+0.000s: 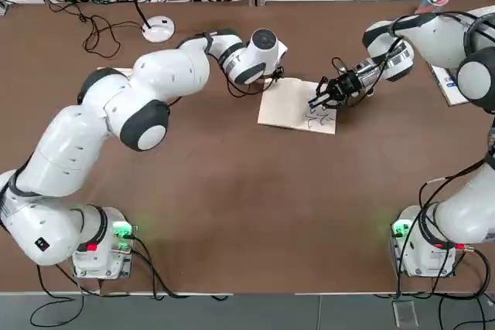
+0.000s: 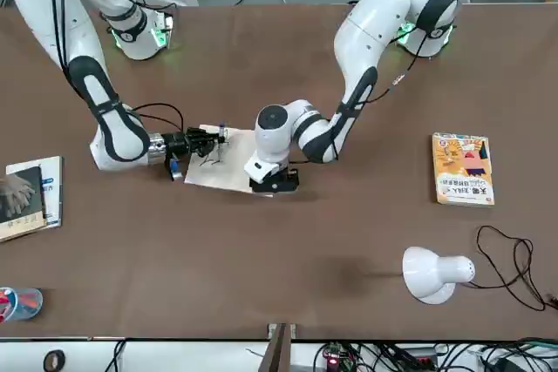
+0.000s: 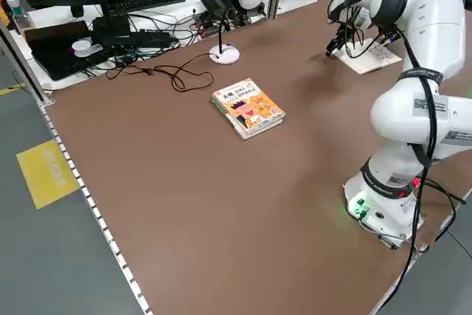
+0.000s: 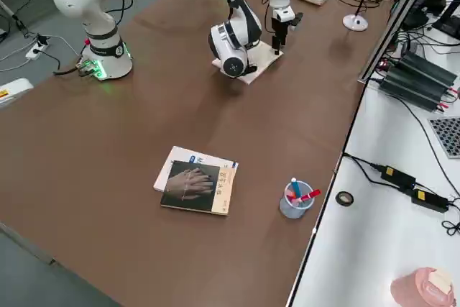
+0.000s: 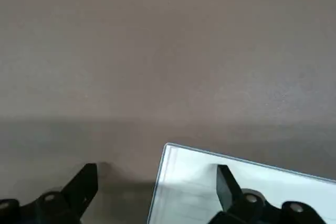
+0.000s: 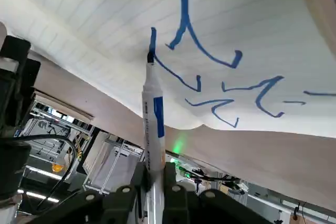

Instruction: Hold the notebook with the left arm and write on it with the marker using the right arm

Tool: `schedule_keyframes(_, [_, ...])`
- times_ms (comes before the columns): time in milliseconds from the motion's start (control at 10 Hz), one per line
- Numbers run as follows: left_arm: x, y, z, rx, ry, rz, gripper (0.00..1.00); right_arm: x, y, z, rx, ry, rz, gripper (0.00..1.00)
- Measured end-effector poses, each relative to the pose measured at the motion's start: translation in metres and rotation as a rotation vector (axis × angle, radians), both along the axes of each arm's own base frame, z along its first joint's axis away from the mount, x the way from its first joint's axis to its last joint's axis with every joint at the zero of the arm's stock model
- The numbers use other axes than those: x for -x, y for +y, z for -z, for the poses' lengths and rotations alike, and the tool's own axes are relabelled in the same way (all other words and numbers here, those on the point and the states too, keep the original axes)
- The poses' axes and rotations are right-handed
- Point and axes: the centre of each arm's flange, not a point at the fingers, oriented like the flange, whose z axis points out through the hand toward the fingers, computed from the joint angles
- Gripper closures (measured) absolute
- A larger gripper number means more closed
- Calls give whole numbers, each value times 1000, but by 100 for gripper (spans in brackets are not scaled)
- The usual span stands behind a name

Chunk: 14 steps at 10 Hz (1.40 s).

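**Marker tip on page, left fingers pinning corner**

Notebook (image 1: pixel 296 104) lies flat on desk (image 1: pixel 232 214) just past centre, blue scribbles on its 3 o'clock part; left gripper (image 5: pixel 157 192) at its 10 o'clock corner, fingers (image 5: pixel 228 187) apart, one on the page, other on desk; right gripper (image 1: pixel 325 96) comes in from 3 o'clock, fingers clamped on marker (image 6: pixel 152 114), tip touching paper.

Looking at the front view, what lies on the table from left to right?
Pen cup → grey book → right pincer with marker → notebook → left pincer → yellow book.
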Motion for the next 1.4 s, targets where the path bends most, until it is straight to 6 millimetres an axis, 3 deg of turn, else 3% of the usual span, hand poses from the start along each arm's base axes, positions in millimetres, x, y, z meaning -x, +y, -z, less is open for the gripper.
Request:
schedule_keyframes(800, [0, 0, 0, 0, 0, 0, 0, 6, 22, 3, -5, 1, 9, 83])
schedule_keyframes(1400, [0, 0, 0, 1, -1, 0, 0, 7, 27, 5, -8, 6, 18, 83])
